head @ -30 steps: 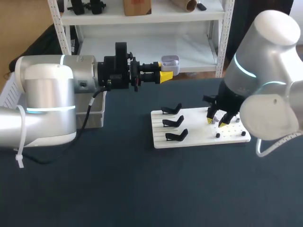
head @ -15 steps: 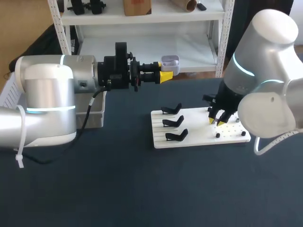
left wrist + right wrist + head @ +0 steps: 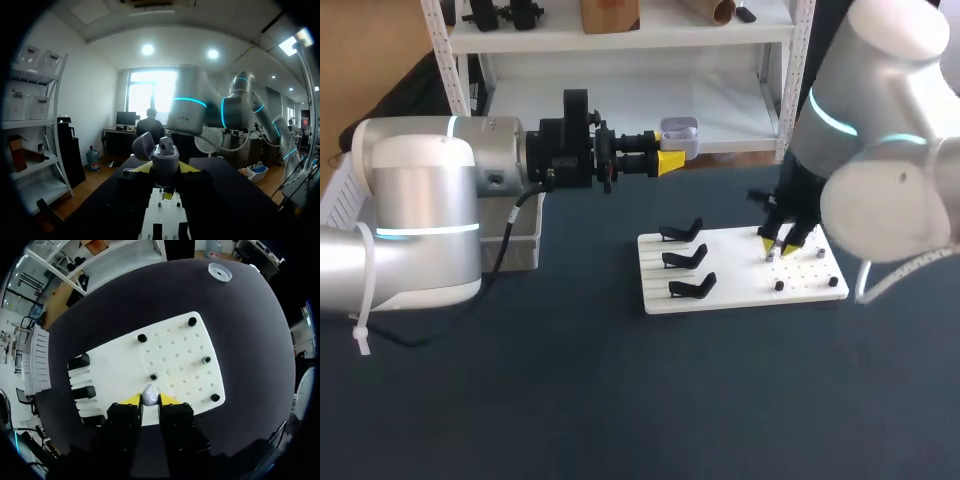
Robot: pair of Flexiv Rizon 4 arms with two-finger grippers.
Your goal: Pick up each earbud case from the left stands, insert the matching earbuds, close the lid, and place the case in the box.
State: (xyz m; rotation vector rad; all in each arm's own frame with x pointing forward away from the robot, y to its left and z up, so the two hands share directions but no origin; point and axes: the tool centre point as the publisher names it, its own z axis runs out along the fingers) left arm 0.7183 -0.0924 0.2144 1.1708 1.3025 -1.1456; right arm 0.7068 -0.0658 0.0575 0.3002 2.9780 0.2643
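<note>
— Yellow tips first: what has the right gripper [image 3: 149, 401] got?

— A small white earbud [image 3: 148, 393], pinched between both fingers, one on each side. It sits over the white board [image 3: 175, 355], just beside one of the black pegs [image 3: 153, 376]. I can't tell from where I stand whether it touches the board.

— And the other claw?

— The left gripper [image 3: 670, 160] is clamped on the earbud case [image 3: 680, 133] and holds it up in the air, well apart from the board. Its lid [image 3: 143, 146] is tipped open to one side.

— Anything in the case?

— I can see an earbud in it.

— What else is on the board?

— Three black stands [image 3: 685, 258] in a row on its left part, and the pegs spread over the dotted right part. The board lies flat on the dark table [image 3: 620, 400].

— And the box?

— The box [image 3: 523, 243] is at the table's left, near the board's stand end. The left arm [image 3: 420, 220] crosses in front of it and hides the inside.
</note>
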